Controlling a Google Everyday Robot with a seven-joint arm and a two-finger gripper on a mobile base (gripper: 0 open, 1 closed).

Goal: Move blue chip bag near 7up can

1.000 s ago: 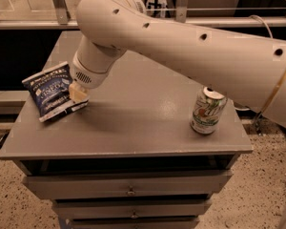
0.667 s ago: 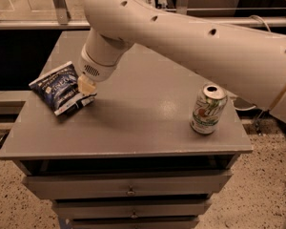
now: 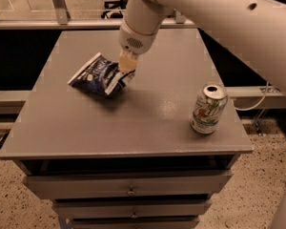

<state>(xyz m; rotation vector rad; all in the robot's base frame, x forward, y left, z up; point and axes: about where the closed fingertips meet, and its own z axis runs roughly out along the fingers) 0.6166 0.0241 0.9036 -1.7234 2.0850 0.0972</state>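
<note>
My end effector pinches blue chip bag by right edge; bag tilted, at 10 o'clock on table. 7up can upright at 4 o'clock, well apart. Grasp looks done; carry toward can and release not yet done.

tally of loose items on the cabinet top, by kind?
Bags: 1, blue bag, gripped at its right edge by the gripper, left of centre over the cabinet.
Cans: 1, can, front right.
Total: 2
</note>
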